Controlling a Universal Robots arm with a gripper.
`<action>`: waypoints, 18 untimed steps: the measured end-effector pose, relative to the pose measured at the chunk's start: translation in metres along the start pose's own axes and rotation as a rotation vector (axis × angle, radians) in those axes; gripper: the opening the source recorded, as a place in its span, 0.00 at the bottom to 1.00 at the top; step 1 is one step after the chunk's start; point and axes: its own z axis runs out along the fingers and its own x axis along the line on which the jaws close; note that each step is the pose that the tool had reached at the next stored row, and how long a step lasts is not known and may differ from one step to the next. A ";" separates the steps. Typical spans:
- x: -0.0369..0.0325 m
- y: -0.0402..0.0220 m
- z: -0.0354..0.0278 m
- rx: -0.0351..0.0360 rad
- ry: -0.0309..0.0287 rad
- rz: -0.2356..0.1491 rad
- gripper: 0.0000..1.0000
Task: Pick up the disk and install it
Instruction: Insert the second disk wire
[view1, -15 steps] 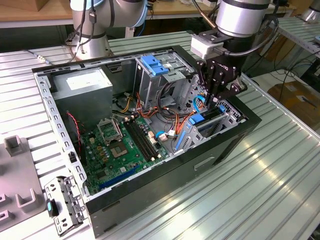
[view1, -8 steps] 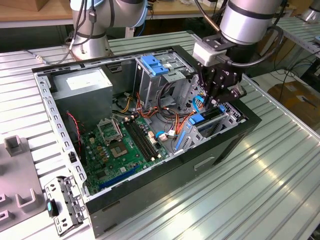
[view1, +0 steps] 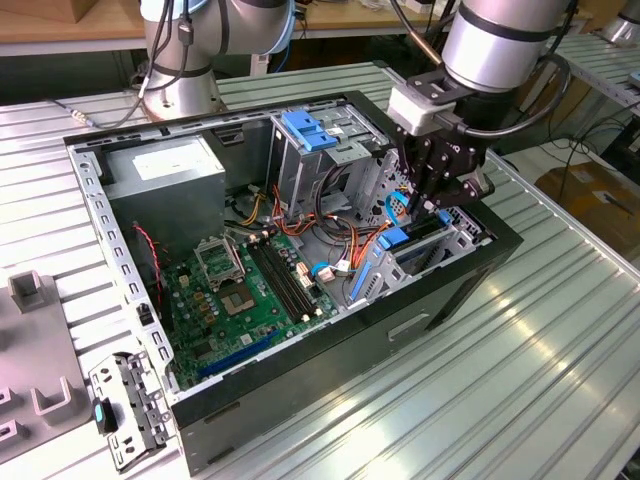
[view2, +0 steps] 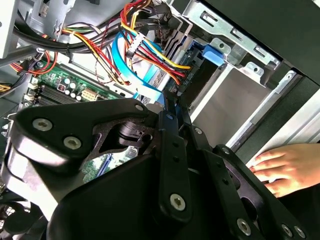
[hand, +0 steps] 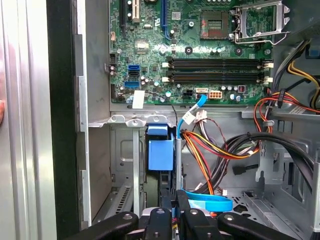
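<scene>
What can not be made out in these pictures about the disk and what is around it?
1. Disk, first wrist view: a blue end shows; the bay's walls hide the rest.
2. Bay, exterior view: the gripper stands in front of its inside.
3. Hand, second wrist view: cut off by the edge and the gripper's body.

A thick silver-grey arm segment (view1: 497, 38) is seen in the exterior view, joined to a pale grey wrist block (view1: 428, 105), with black cables looped at its side. Below it the black pincer (view1: 428, 197) is built of flat linkage plates. In the second wrist view, these plates (view2: 125, 165) are studded with silver hex-socket screws.
</scene>
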 end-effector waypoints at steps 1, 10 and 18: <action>0.0000 0.0000 0.0000 0.0000 0.0000 0.000 0.16; 0.0017 0.0000 0.0001 0.0000 -0.0005 0.000 0.16; 0.0088 0.0000 0.0004 0.0001 -0.0151 0.001 0.16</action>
